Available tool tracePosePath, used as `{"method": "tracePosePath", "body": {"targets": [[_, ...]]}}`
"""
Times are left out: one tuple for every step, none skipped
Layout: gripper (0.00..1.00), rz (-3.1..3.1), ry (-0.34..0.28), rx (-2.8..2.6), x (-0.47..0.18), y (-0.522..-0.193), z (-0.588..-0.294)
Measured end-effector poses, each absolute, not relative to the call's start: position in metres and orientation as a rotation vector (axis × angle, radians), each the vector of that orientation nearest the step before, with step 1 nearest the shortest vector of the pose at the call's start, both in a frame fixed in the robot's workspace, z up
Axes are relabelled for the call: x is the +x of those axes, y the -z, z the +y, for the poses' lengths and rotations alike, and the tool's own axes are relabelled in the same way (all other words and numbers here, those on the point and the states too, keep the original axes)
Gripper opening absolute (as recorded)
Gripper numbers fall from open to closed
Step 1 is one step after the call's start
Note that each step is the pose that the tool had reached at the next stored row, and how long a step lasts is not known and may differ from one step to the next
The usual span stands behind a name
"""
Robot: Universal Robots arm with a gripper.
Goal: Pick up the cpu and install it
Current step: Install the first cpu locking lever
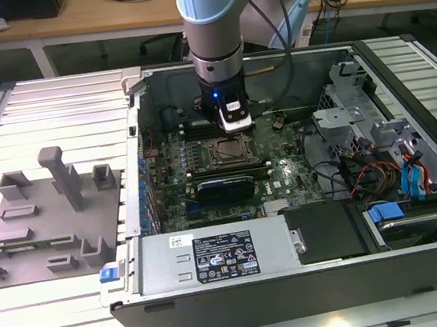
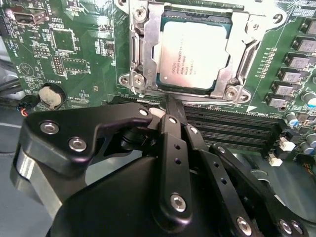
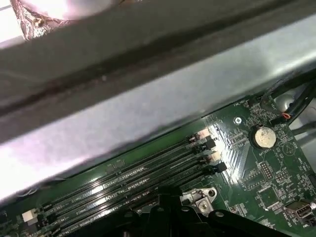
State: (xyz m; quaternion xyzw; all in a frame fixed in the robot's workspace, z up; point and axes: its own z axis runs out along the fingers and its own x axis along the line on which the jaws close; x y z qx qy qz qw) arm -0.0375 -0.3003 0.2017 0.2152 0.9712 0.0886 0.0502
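Wooden benches with tangled cables are running along the back of the room in the exterior view; in front of them a ribbed metal worktable (image 1: 49,97) is carrying an open computer case (image 1: 298,282) lying on its side, with a grey fixture plate (image 1: 45,226) and its upright blocks resting toward the exterior view's left, well apart from the arm; the arm (image 1: 213,19) is reaching down into the case, and the gripper (image 1: 235,121) is hanging just above the green motherboard (image 1: 284,175), near the far edge of the socket (image 1: 229,152); in the second wrist view the cpu (image 2: 195,54) is sitting flat inside the metal socket frame (image 2: 140,49), its silver-grey top facing up and bare, with nothing touching it; the gripper (image 2: 170,111) is showing its black linkage in the foreground, and its fingers are drawn together with nothing between them, their tip lying just beside the near edge of the frame over the black memory slots (image 2: 232,126); a round coin battery (image 2: 51,95) is sitting on the board to one side; in the first wrist view the memory slots (image 3: 128,185), the battery (image 3: 263,137) and the grey case wall (image 3: 148,113) are appearing.
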Motion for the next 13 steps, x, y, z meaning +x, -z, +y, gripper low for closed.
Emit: {"method": "tracePosePath", "body": {"targets": [[0.11,2.958,-0.269,0.655,-0.0373,-0.2030,-0.2986],[0.11,2.958,-0.267,0.655,-0.0373,-0.2091,-0.2966],[0.11,2.958,-0.263,0.655,-0.0373,-0.2124,-0.2955],[0.11,2.958,-0.263,0.655,-0.0373,-0.2126,-0.2951],[0.11,2.957,-0.263,0.655,-0.0373,-0.2125,-0.2948],[0.11,2.957,-0.263,0.655,-0.0373,-0.2125,-0.2944],[0.11,2.958,-0.262,0.655,-0.0374,-0.2125,-0.2936],[0.11,2.957,-0.262,0.655,-0.0377,-0.2125,-0.2934],[0.11,2.957,-0.262,0.655,-0.0383,-0.2125,-0.2933],[0.11,2.956,-0.262,0.654,-0.0390,-0.2125,-0.2933],[0.11,2.956,-0.261,0.654,-0.0396,-0.2124,-0.2932],[0.11,2.956,-0.261,0.654,-0.0401,-0.2123,-0.2932],[0.11,2.955,-0.260,0.654,-0.0404,-0.2120,-0.2931]]}}
